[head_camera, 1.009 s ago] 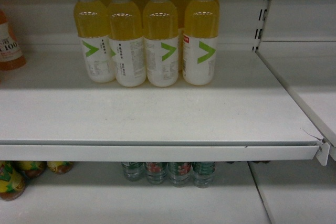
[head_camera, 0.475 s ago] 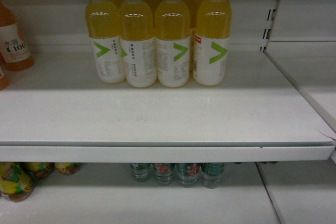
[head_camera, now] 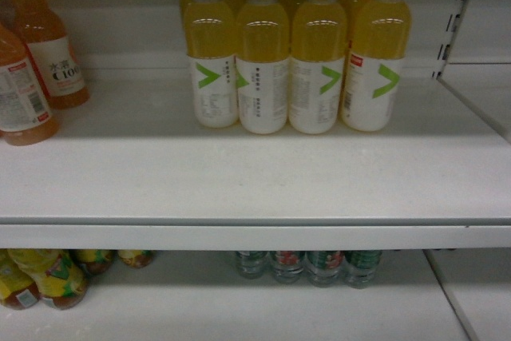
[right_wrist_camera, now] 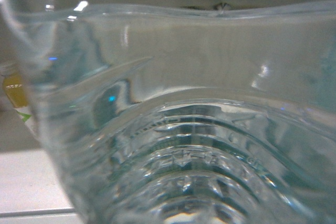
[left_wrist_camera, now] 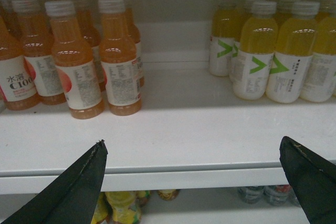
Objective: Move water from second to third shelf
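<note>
A clear ribbed bottle of water (right_wrist_camera: 189, 129) fills the right wrist view, pressed close to the camera, with raised lettering on its curved bottom part. My right gripper's fingers are hidden behind it, and the bottle appears held in them. Several more water bottles (head_camera: 307, 265) with green and red labels stand on the lower shelf, and they show again in the left wrist view as water bottles (left_wrist_camera: 262, 193). My left gripper (left_wrist_camera: 191, 145) is open and holds nothing, in front of the upper shelf's edge (left_wrist_camera: 173, 174). Neither gripper shows in the head view.
Yellow drink bottles (head_camera: 291, 61) with green V marks stand in a block on the upper shelf (head_camera: 255, 181). Orange drink bottles (left_wrist_camera: 79, 61) stand to their left. Yellow-labelled bottles (head_camera: 40, 277) stand on the lower shelf at left. A slotted upright (head_camera: 455, 13) rises at right.
The head view has slid left: the yellow bottles, the water below and the shelf upright have all shifted right in the frame. More orange bottles have come into view at left.
</note>
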Tool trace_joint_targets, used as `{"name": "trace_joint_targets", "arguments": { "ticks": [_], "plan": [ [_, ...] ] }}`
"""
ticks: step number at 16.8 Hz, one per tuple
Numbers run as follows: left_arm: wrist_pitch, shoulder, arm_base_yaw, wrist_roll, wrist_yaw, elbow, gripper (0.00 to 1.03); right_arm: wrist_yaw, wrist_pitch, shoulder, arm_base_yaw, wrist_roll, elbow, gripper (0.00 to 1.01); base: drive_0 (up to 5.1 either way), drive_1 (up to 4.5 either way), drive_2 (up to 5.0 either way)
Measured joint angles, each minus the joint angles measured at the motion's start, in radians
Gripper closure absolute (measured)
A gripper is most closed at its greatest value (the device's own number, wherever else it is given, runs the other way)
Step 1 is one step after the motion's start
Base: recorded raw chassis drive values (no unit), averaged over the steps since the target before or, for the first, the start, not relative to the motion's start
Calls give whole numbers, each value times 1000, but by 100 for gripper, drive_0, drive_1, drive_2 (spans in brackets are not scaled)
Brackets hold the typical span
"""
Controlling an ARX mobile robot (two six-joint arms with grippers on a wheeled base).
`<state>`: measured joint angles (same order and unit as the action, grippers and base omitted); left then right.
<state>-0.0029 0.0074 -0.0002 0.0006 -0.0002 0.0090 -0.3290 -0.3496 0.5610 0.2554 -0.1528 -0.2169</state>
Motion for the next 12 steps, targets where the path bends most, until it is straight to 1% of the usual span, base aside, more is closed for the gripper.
{"name": "trace_joint_targets", "arguments": {
  "ticks": [12],
  "plan": [
    [-1, 0, 0, 0, -1, 0, 5, -1, 6, 1, 0, 0, 0, 60, -498, 247, 247]
  ]
}}
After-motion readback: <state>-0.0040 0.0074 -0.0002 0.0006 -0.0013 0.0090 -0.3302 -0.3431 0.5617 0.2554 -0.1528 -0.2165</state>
